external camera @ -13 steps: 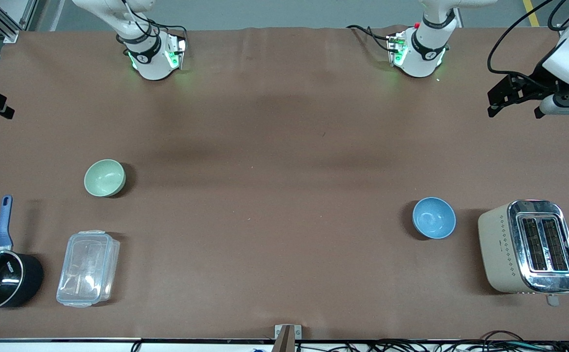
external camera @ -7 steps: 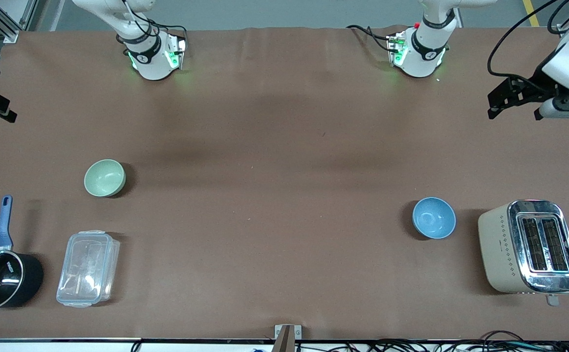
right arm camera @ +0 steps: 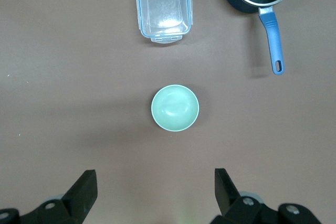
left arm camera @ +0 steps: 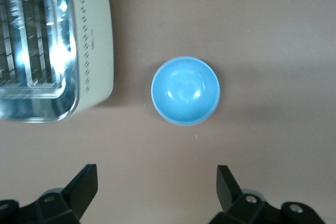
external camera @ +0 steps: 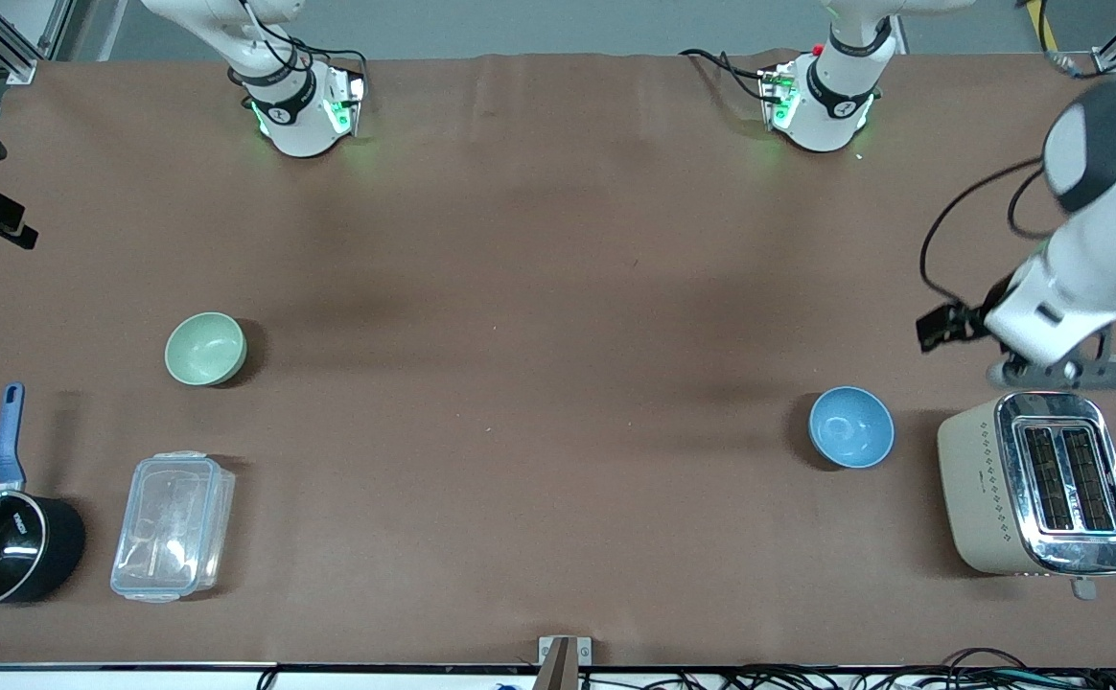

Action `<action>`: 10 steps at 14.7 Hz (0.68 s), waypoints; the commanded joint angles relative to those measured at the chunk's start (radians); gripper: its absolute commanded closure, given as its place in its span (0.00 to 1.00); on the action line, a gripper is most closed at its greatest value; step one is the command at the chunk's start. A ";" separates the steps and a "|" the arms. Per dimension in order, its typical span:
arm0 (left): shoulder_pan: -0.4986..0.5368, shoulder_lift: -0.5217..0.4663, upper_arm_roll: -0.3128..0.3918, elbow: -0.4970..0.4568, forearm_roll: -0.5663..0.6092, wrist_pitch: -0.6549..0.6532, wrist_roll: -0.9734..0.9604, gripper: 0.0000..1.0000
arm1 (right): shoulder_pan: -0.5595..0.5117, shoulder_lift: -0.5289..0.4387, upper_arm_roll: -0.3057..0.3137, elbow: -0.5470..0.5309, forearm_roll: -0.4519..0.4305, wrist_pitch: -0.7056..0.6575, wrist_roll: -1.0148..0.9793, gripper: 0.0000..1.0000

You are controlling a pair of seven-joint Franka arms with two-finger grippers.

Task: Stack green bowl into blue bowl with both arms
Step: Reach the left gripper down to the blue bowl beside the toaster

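The green bowl (external camera: 205, 349) stands upright and empty toward the right arm's end of the table; it also shows in the right wrist view (right arm camera: 175, 107). The blue bowl (external camera: 850, 426) stands upright and empty toward the left arm's end, beside the toaster; it also shows in the left wrist view (left arm camera: 185, 91). My left gripper (left arm camera: 157, 179) is open and empty, up over bare table close to the blue bowl and the toaster; its hand shows in the front view (external camera: 1066, 369). My right gripper (right arm camera: 156, 182) is open and empty, high over bare table near the green bowl.
A cream and chrome toaster (external camera: 1037, 484) stands at the left arm's end. A black saucepan with a blue handle (external camera: 2, 546) and a clear lidded container (external camera: 173, 525) stand nearer the front camera than the green bowl. Brown cloth covers the table (external camera: 539, 383).
My left arm has swung from the table's end down toward the toaster and blue bowl. The bit of the right arm at the view's edge shifted slightly. The bowls have not moved.
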 commanded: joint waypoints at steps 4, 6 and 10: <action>0.026 0.178 -0.001 -0.044 0.019 0.223 0.012 0.00 | -0.005 -0.039 0.006 -0.057 -0.004 0.037 -0.014 0.02; 0.045 0.206 -0.001 -0.113 0.020 0.333 0.014 0.00 | -0.003 -0.037 0.003 -0.065 -0.004 0.037 -0.014 0.02; 0.060 0.266 0.000 -0.176 0.020 0.469 0.015 0.13 | -0.005 -0.036 -0.019 -0.129 -0.004 0.072 -0.023 0.05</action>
